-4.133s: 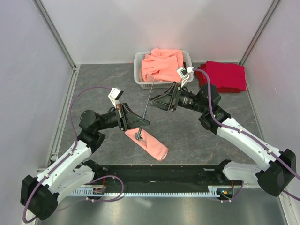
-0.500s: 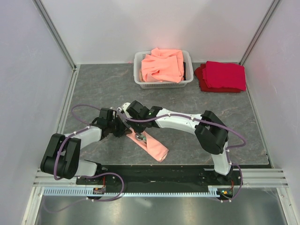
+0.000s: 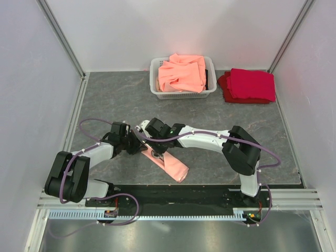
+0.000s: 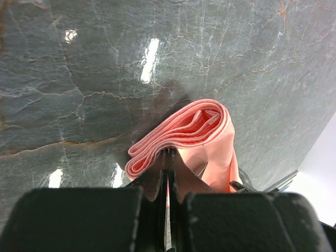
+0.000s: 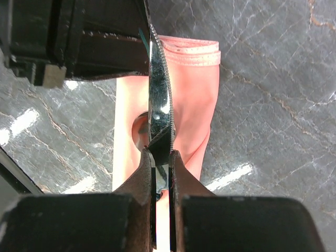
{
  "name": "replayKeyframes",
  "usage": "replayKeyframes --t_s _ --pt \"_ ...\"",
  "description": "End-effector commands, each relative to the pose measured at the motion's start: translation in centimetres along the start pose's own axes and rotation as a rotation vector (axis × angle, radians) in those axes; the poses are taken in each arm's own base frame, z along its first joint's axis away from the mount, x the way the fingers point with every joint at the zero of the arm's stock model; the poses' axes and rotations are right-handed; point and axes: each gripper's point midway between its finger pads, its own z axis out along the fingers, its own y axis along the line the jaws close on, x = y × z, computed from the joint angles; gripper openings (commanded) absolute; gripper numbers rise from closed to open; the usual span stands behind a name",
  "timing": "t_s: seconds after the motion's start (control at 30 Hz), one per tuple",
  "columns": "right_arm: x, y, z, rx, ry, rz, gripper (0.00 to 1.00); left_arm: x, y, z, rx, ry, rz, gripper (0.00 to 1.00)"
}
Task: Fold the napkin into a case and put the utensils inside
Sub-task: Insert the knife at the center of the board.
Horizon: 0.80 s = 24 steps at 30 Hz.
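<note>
1. The napkin (image 3: 171,164) lies folded into a long narrow strip on the grey marbled table (image 3: 115,100), near the front edge between the two arm bases, and runs diagonally
2. Its layered end (image 4: 202,118) gapes slightly in the left wrist view, so the stacked folds show as a flattened loop
3. The left gripper (image 4: 167,157) has its fingers pressed together, with the tips against the napkin's folded edge; a sliver of pink shows between them, but I cannot tell if a layer is really pinched
4. The right gripper (image 5: 160,157) is clamped tight on a serrated knife (image 5: 159,100), which is held edge-on with the silvery blade running over the napkin towards its layered end
5. A rounded hollow shape (image 5: 139,128) sits on the napkin just beside the blade; I cannot tell what it is
6. The black body of the left gripper fills the upper left of the right wrist view, close against the knife tip
7. From above, both wrists crowd over the napkin's upper end and hide the fingertips and part of the knife
8. At the back of the table, well apart from the napkin, a white basket (image 3: 155,84) holds heaped orange-salmon cloths (image 3: 181,72)
9. Deep red folded cloths (image 3: 251,84) lie just beside the basket on its right
</note>
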Motion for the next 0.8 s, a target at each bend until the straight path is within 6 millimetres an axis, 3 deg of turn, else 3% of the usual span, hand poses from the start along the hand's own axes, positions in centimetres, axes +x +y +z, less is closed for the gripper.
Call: replayKeyframes --t_s 0.0,0.47,0.77 --pt "0.8 0.6 -0.8 -0.014 0.007 0.009 0.0 -0.6 1.0 -0.2 -0.05 -0.044 -0.02 0.02" --pt "3.1 0.4 -0.4 -0.01 0.039 0.018 0.02 -0.7 0.6 -0.3 -0.04 -0.048 -0.02 0.02" --pt "2.8 0.3 -0.3 -0.003 0.029 0.016 0.06 -0.9 0.4 -0.6 -0.039 -0.048 -0.009 0.02"
